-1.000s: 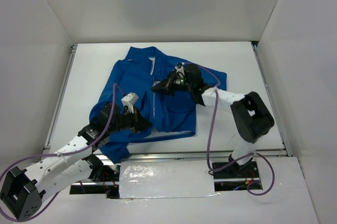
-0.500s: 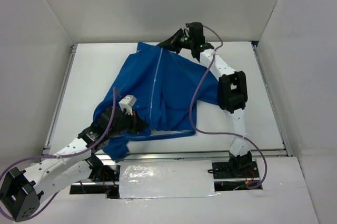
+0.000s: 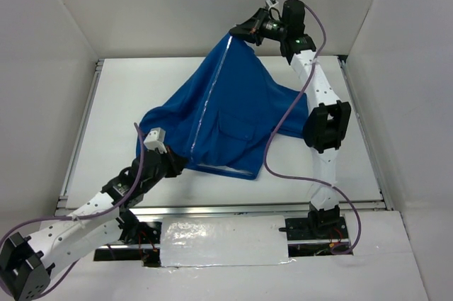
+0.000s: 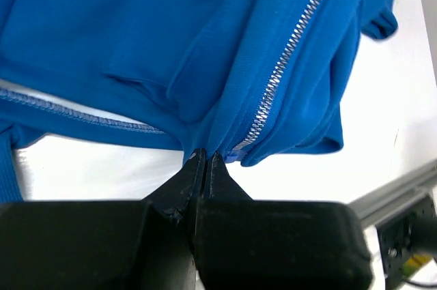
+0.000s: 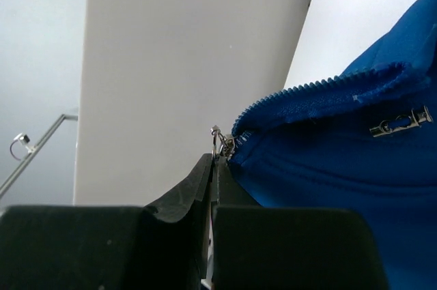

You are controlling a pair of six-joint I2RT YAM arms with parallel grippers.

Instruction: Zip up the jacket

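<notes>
- L hand (image 3: 172, 163) is set low at the near-left of the surface (image 3: 117, 95). Its fingertips are clenched, no gap, on the blue fabric at the bottom end of the zipper (image 4: 287, 51), right at the hem.
- The jacket (image 3: 226, 103) is stretched betw. the two hands. Its lower part is spread down toward the surface, and its upper part is lifted off it toward the back wall.
- The jacket's long axis follows the zipper line, which runs from near-left (hem) up to far-right (collar), tilted and apparently taut. The hem end is pointed at the L arm, the collar end at the R arm.
- In the L wrist view the teeth are seen meshed along the stretch shown. From above, one pale line is seen up the front.
- R hand (image 3: 242, 30) is held high at the far-right, close to the back wall. It is clamped on the metal pull (image 5: 222, 141) at the collar top.
- Key relation: the pull lies at the R fingertips, so the R arm is the nearer one. Any remaining travel is judged to run along the axis, away from the L hand.
- Whether the last collar teeth are joined cannot be told. The task is judged nearly done.
</notes>
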